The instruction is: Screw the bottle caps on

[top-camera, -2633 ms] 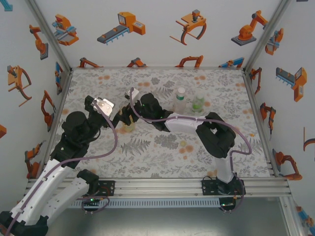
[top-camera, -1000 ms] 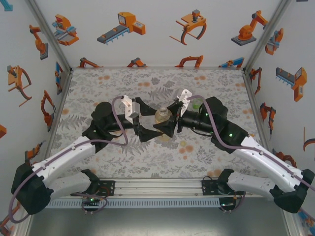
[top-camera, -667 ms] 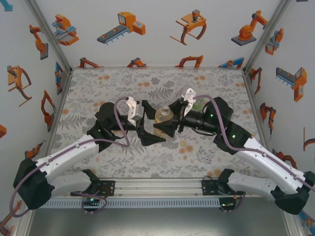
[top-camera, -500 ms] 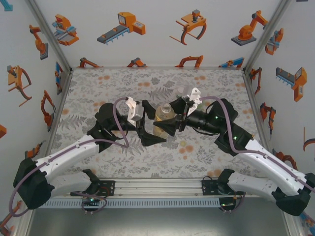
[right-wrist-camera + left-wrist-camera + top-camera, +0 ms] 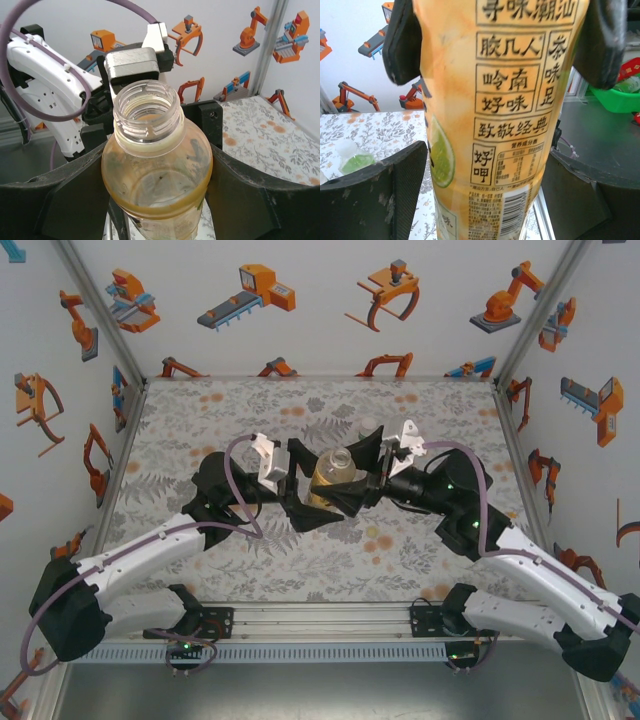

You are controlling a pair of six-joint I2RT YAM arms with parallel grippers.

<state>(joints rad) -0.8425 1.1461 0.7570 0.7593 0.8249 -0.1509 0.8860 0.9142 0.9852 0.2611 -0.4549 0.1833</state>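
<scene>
Top external view: the uncapped tall amber bottle (image 5: 333, 480) is held above the bench (image 5: 200, 410) mid-way between both arms, left pincer (image 5: 307, 490) open low around its body, right pincer (image 5: 357, 472) clamped around its shoulder, open mouth tilting upward.

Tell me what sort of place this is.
Probably a robot test cell in a lab: an aluminium frame, white walls with robot stickers, and a left arm and right arm bolted by a floral table, only the right one holding a bottle.
</scene>
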